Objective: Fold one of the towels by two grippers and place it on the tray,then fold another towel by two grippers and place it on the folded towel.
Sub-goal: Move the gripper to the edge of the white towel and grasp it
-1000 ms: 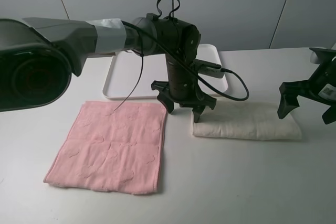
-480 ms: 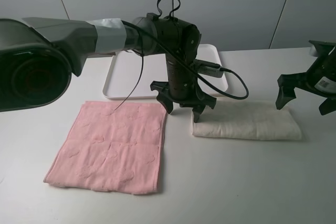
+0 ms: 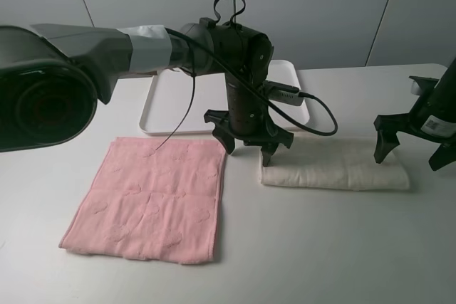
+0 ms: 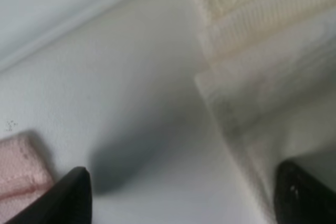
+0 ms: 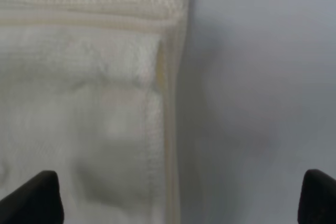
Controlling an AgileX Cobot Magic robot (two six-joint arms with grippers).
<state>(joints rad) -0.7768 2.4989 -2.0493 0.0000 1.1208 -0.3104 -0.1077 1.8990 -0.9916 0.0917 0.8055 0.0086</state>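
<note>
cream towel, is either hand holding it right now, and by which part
Nothing is held. The left hand and the right hand stand open at opposite ends of the folded cream-white towel, neither closed on it.

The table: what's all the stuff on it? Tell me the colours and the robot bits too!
Pink towel: one, pale pink, spread flat at the table's front left.
White towel: one, cream-white, folded into a strip, right of the pink towel.
Tray: one, white, behind both towels.
Table: one, white, under everything.
Cable: one, black, looping off the left arm.
Left gripper: one, black, open, at the white towel's left end.
Right gripper: one, black, open, at the white towel's right end.
</note>
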